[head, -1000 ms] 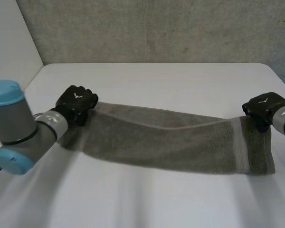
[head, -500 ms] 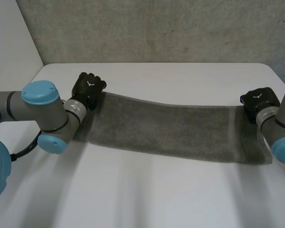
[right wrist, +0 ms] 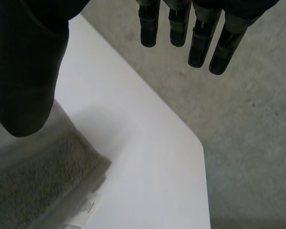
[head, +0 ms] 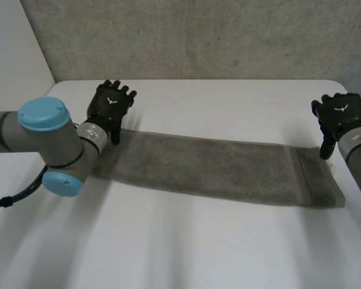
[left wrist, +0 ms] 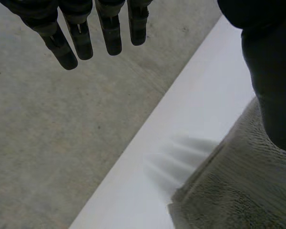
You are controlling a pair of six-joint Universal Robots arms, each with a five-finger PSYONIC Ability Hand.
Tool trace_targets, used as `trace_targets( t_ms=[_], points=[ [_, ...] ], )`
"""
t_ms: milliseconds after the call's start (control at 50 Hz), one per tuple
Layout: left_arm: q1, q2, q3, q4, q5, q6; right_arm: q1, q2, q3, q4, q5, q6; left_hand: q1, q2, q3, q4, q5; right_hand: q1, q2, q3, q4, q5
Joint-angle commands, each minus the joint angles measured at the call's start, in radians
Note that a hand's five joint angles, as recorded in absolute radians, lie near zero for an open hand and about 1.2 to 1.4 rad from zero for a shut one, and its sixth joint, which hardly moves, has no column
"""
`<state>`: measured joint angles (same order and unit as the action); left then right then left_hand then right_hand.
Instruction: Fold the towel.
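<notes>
Long grey terry towel flat on white worktop. My left hand and right hand at its far corners, fingers spread.

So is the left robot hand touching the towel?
Cannot tell: the left wrist view shows the left robot hand open, its thumb hiding the towel edge.

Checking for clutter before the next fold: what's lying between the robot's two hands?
In the head view, only the towel, a long flat strip on the table running from the left hand to the right hand. Both hands are open.
</notes>
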<state>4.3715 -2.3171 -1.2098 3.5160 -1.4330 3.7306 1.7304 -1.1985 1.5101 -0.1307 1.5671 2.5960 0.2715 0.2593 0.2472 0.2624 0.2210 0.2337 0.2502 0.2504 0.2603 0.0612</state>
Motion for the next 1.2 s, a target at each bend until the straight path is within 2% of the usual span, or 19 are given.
trace_targets(
  t_ms=[20,120,160,240,280,360,440,620,640,660,680,700,720,740,820,880,1040,1140,1200],
  points=[
    [0.014,0.131,-0.139,0.001,0.006,-0.015,-0.003,-0.139,0.140,0.009,-0.068,0.006,-0.081,-0.069,-0.057,-0.072,-0.206,-0.059,-0.076,-0.076,-0.086,-0.061],
    [0.036,0.186,-0.237,0.001,0.011,-0.055,-0.006,-0.188,0.234,0.014,-0.099,-0.005,-0.079,-0.066,-0.054,-0.069,-0.203,-0.059,-0.076,-0.076,-0.086,-0.061],
    [0.040,0.226,-0.292,0.001,0.014,-0.110,-0.037,-0.207,0.283,0.031,-0.128,-0.010,-0.079,-0.066,-0.054,-0.069,-0.203,0.053,0.036,0.036,0.026,0.051],
    [0.040,0.246,-0.333,0.001,0.026,-0.164,-0.089,-0.207,0.321,0.054,-0.168,-0.008,-0.076,-0.063,-0.051,-0.066,-0.200,0.113,0.096,0.096,0.086,0.111],
    [0.040,0.258,-0.359,0.001,0.045,-0.204,-0.120,-0.196,0.341,0.066,-0.214,-0.010,-0.076,-0.063,-0.051,-0.066,-0.200,0.113,0.096,0.096,0.086,0.111],
    [0.040,0.269,-0.370,0.001,0.055,-0.216,-0.136,-0.168,0.349,0.066,-0.242,-0.008,-0.076,-0.063,-0.051,-0.066,-0.200,0.113,0.096,0.096,0.086,0.111],
    [0.037,0.271,-0.375,0.001,0.055,-0.216,-0.153,-0.086,0.346,0.054,-0.240,-0.010,-0.076,-0.063,-0.051,-0.066,-0.200,0.133,0.116,0.116,0.106,0.131],
    [0.040,0.269,-0.376,0.003,0.055,-0.216,-0.164,0.002,0.326,0.049,-0.236,-0.017,-0.076,-0.063,-0.051,-0.066,-0.200,0.186,0.169,0.169,0.159,0.184],
    [0.042,0.268,-0.375,0.003,0.055,-0.216,-0.170,0.028,0.318,0.048,-0.236,-0.020,-0.076,-0.063,-0.051,-0.066,-0.200,0.308,0.292,0.291,0.281,0.306],
    [0.042,0.268,-0.375,0.003,0.055,-0.216,-0.170,0.028,0.318,0.048,-0.236,-0.020,-0.076,-0.063,-0.051,-0.066,-0.200,0.309,0.293,0.293,0.283,0.307],
    [0.043,0.268,-0.375,0.003,0.055,-0.216,-0.175,0.045,0.314,0.039,-0.236,-0.020,-0.076,-0.063,-0.051,-0.066,-0.200,0.510,0.493,0.493,0.483,0.508],
    [0.043,0.268,-0.375,0.003,0.055,-0.216,-0.181,0.053,0.309,0.020,-0.234,-0.020,-0.076,-0.063,-0.051,-0.066,-0.200,0.805,0.789,0.789,0.779,0.803],
    [0.043,0.268,-0.375,0.003,0.055,-0.216,-0.181,0.053,0.309,0.020,-0.234,-0.020,-0.076,-0.063,-0.051,-0.066,-0.200,0.808,0.792,0.792,0.782,0.806],
    [0.042,0.268,-0.375,0.004,0.055,-0.216,-0.189,0.053,0.309,-0.003,-0.228,-0.020,-0.076,-0.063,-0.051,-0.066,-0.200,1.159,1.142,1.142,1.132,1.157],
    [0.042,0.268,-0.375,0.003,0.055,-0.216,-0.212,0.034,0.311,-0.066,-0.164,-0.022,-0.076,-0.063,-0.051,-0.066,-0.200,1.163,1.146,1.146,1.136,1.161],
    [0.040,0.268,-0.376,0.003,0.055,-0.216,-0.213,0.016,0.309,-0.076,-0.147,-0.025,-0.076,-0.063,-0.051,-0.066,-0.200,1.163,1.146,1.146,1.136,1.161],
    [0.040,0.274,-0.376,0.001,0.052,-0.216,-0.287,-0.041,0.263,-0.063,-0.127,-0.180,-0.076,-0.063,-0.051,-0.066,-0.200,1.163,1.146,1.146,1.136,1.161],
    [0.042,0.308,-0.376,-0.003,0.052,-0.219,-0.348,-0.032,0.153,-0.027,-0.098,-0.423,-0.079,-0.066,-0.054,-0.069,-0.203,1.163,1.146,1.146,1.136,1.161],
    [0.040,0.314,-0.375,-0.005,0.051,-0.219,-0.347,-0.030,0.119,-0.021,-0.085,-0.467,-0.079,-0.066,-0.054,-0.069,-0.203,1.163,1.146,1.146,1.136,1.161]
  ],
)
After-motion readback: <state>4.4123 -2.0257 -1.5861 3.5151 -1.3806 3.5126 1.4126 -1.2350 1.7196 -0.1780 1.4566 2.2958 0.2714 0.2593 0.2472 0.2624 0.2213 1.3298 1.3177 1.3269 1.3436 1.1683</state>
